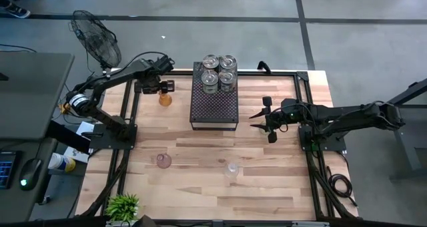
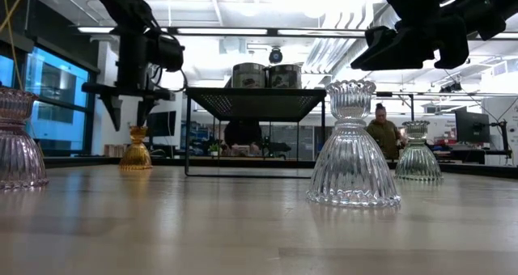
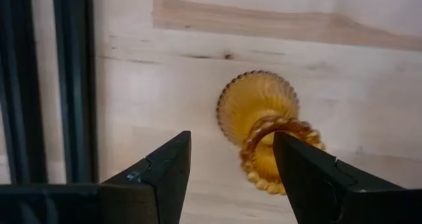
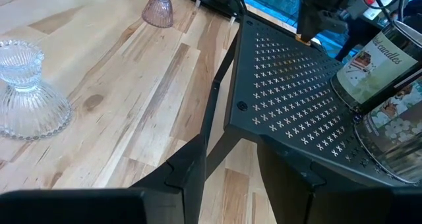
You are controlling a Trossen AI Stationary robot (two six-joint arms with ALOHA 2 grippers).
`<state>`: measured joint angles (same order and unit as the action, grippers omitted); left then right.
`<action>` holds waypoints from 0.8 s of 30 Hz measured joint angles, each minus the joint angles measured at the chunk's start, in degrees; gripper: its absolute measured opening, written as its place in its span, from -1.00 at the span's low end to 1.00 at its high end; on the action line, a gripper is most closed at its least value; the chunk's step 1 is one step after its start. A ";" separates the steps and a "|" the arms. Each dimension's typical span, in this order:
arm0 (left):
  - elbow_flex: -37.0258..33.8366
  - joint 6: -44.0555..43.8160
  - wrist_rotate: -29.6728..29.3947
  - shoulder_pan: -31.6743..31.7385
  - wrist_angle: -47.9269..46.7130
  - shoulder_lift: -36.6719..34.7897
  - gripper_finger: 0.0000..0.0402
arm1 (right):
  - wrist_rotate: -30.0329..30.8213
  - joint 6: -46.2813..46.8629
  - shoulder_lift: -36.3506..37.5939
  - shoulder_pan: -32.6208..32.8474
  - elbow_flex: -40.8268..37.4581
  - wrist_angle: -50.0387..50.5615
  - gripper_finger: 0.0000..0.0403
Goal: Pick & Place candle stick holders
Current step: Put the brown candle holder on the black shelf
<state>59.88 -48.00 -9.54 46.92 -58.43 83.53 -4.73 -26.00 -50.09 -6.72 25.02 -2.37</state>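
My left gripper (image 1: 162, 87) hangs in the upper left of the high view, just above the amber holder (image 1: 165, 99), its fingers spread wide and holding nothing. In my left wrist view both fingers (image 3: 165, 174) are apart with bare wood between them, and the amber holder (image 3: 267, 128) sits off toward one finger rather than centred in the gap: its rim partly hides behind that finger. So the relation that matters is this small sideways offset. I judge I must shift the gripper toward the holder until its stem lies midway between the fingers, then drop. The holder stands upright, its long axis vertical, as the low view shows at left centre, the amber holder (image 2: 136, 150) below my fingertips with its rim at about their height.

My right gripper (image 1: 267, 116) waits at right centre of the high view, just beside the black tray (image 1: 213, 107), fingers apart and empty. It is well apart from the amber holder, so the left arm is plainly the nearer one for this pick.

The other loose holders lie lower in the high view: a pink holder (image 1: 163, 161) at lower left and a clear holder (image 1: 231, 168) near lower centre. Four silvery tins (image 1: 219, 72) fill the tray's top end; the rest of its perforated top looks free for placing.
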 joint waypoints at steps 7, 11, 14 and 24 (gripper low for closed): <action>0.00 0.14 0.31 0.00 3.02 0.00 -0.06 | 0.00 0.00 0.00 0.00 0.00 0.00 -0.36; 0.00 0.12 0.94 0.00 3.02 0.00 -0.18 | 0.00 0.00 0.00 0.02 0.00 0.00 -0.36; 0.00 0.12 1.07 0.00 3.08 0.00 -0.24 | 0.00 0.00 0.00 0.01 0.00 -0.01 -0.36; 0.00 0.12 1.07 -0.02 3.57 0.00 -0.27 | 0.00 0.00 0.00 0.02 0.00 0.00 -0.36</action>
<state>59.88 -47.88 -8.47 46.89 -54.86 83.53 -4.73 -26.00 -50.09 -6.70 25.02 -2.37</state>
